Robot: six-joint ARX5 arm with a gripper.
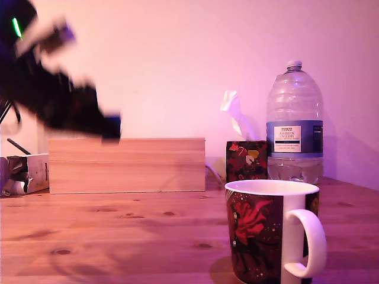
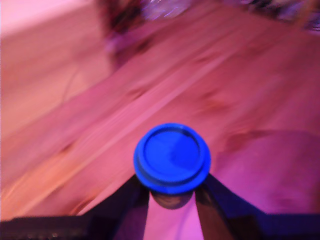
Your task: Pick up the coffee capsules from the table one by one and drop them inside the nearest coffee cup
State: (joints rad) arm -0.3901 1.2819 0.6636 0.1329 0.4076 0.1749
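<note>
A blue coffee capsule sits between my two dark fingers in the wrist view, its round face toward the camera; my gripper is shut on it above the blurred pine table. In the exterior view my gripper shows as a dark motion-blurred arm high at the exterior view's left, above the pale wooden block; the capsule is a blurred dark-blue shape at its tip. The coffee cup, dark with red floral print, white rim and white handle, stands at the front right of the table.
A pale wooden box-like block stands at the back. A dark floral tissue box and a large water bottle are behind the cup. Crumpled packaging lies at the exterior view's far left.
</note>
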